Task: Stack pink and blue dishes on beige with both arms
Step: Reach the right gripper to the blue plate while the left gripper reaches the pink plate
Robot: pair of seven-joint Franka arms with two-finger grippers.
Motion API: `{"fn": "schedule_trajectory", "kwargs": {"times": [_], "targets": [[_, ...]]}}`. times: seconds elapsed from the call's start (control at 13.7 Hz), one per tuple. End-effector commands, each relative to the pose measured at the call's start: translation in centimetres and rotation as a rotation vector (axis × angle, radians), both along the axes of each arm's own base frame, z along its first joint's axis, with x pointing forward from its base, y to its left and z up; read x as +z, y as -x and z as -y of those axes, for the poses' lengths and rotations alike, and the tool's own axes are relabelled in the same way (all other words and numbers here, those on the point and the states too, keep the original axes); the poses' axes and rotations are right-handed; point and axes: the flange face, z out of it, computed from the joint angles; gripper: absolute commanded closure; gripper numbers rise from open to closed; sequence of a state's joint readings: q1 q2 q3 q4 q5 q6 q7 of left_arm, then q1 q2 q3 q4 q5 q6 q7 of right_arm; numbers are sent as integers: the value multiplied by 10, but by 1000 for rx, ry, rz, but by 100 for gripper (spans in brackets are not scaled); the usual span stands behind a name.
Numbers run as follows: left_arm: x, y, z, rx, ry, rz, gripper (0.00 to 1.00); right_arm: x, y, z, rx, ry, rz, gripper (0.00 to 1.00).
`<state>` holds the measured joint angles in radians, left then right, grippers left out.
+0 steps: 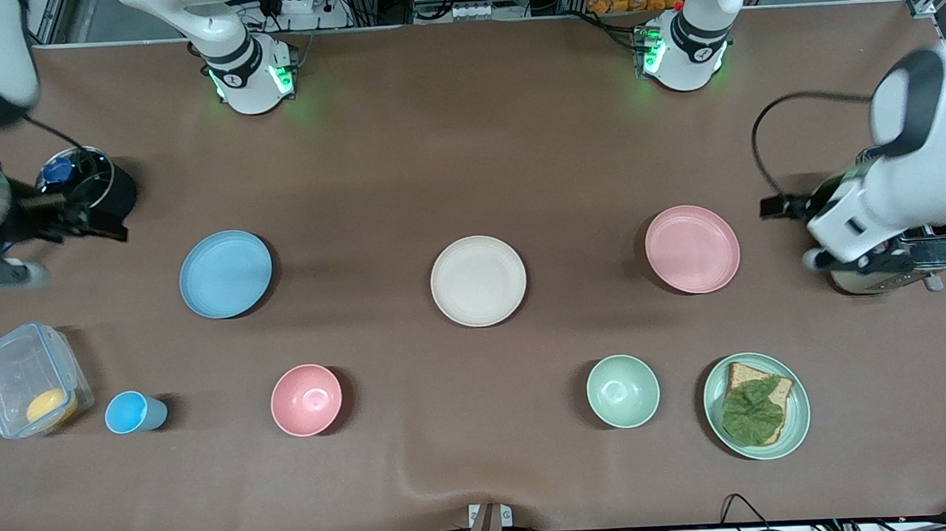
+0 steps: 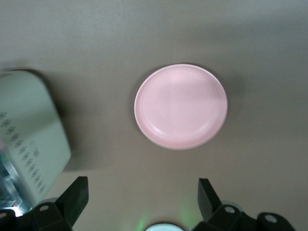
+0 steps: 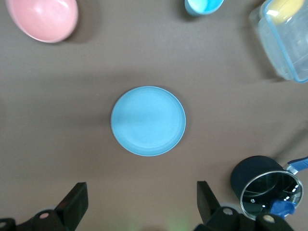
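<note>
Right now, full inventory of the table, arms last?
pink plate: 1, pale pink, toward the left arm's end
beige plate: 1, cream, mid-table between the pink and blue plates
blue plate: 1, light blue, toward the right arm's end
pink bowl: 1, pink, nearer the camera than the blue plate
green bowl: 1, pale green, nearer the camera than the pink plate
green plate: 1, pale green, holds bread and a leaf, beside the green bowl
blue cup: 1, blue, beside the pink bowl
clear box: 1, something yellow inside, beside the cup
pot: 1, black, glass lid
toaster: 1, silver, under the left arm
left claw: open, above the pink plate
right claw: open, above the blue plate
</note>
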<state>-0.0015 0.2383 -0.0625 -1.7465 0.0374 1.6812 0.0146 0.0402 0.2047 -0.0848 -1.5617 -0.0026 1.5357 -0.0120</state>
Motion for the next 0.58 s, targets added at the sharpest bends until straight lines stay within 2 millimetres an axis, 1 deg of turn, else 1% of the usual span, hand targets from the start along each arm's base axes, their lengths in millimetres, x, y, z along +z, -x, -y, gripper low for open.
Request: {"fn": "schedule_trajectory", "kwargs": {"times": [0.0,0.07,0.15,0.29,0.37,0.44,0.51], "targets": [[-58,23,-9,12,22,5,0,-71,-23,30,-6,-3,-55,0],[-80,29,-18,26,23,0,0,-100,-24,36,-13,-3,-46,0],[-101,31,-25,38,25,-4,0,-123,-21,37,-5,-3,-28,0],[-139,29,-28,45,29,-21,0,-167,-10,39,37,-11,-2,0],[-156,30,-30,48,32,-38,0,-185,-5,47,60,-17,14,0],[-171,32,-46,70,37,-59,0,-201,2,61,85,-27,22,0],[-184,33,-52,59,53,-67,0,-216,7,77,108,-37,20,0]]}}
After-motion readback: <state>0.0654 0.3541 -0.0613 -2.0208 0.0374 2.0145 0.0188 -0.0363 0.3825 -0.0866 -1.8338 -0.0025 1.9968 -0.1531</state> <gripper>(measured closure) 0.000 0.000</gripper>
